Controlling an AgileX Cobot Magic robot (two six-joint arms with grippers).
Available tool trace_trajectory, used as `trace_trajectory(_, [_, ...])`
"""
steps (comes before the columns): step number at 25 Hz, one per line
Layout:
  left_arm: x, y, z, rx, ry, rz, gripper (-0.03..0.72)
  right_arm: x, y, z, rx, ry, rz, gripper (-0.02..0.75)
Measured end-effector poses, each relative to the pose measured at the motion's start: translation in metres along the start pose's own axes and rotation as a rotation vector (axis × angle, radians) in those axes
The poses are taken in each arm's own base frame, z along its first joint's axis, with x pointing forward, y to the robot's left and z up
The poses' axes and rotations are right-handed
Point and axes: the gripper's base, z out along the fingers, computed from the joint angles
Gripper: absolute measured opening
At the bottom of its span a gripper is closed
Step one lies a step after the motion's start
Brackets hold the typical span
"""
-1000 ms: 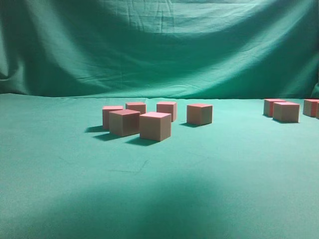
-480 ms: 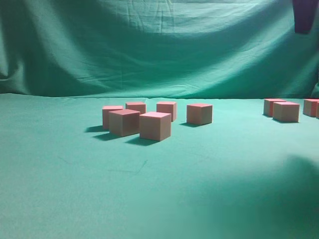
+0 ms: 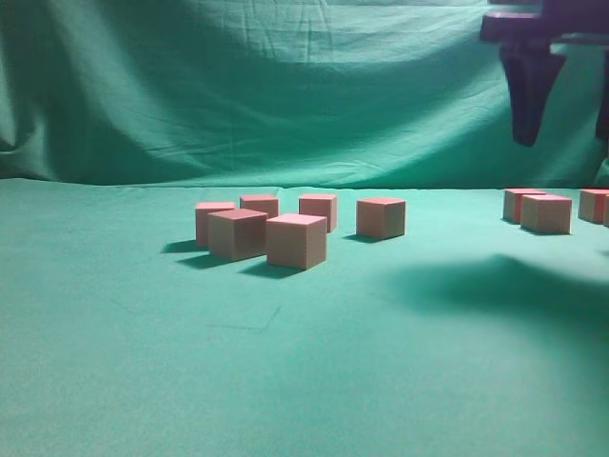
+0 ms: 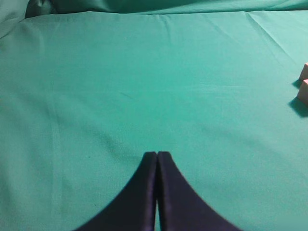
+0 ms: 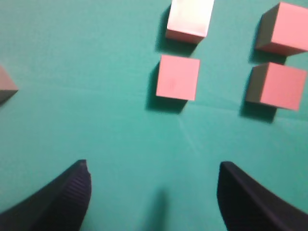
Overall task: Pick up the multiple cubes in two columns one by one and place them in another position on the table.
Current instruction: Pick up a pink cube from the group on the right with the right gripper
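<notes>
Several reddish-pink cubes stand on the green table (image 3: 143,362). A middle group includes the nearest cube (image 3: 296,241) and a cube standing apart on the right (image 3: 381,217). More cubes (image 3: 545,213) stand at the far right. My right gripper (image 3: 566,124) hangs open and empty high above that right group. The right wrist view shows the gripper (image 5: 154,168) over bare cloth, with two columns of cubes ahead, the nearest (image 5: 178,77) just beyond the jaws. My left gripper (image 4: 157,155) is shut and empty over bare cloth, with two cube corners (image 4: 304,91) at that view's right edge.
A green cloth backdrop (image 3: 285,86) rises behind the table. A broad shadow (image 3: 495,281) lies on the cloth below the right arm. Another cube corner (image 5: 6,85) shows at the right wrist view's left edge.
The right gripper has come down into the exterior view at the top right, and its shadow has shifted right across the cloth. The cubes have not moved.
</notes>
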Motion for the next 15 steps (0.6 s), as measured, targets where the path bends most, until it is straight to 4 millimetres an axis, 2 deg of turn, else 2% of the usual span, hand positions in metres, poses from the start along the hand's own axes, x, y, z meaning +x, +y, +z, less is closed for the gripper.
trace_trajectory(7, [0.0,0.0,0.0,0.0,0.0,0.0,0.0,-0.021,-0.001,0.031,0.032,-0.016,-0.03,0.536])
trace_trajectory(15, [0.0,0.0,0.0,0.0,0.0,0.0,0.0,-0.034,-0.01,0.058,0.04,-0.044,0.0,0.536])
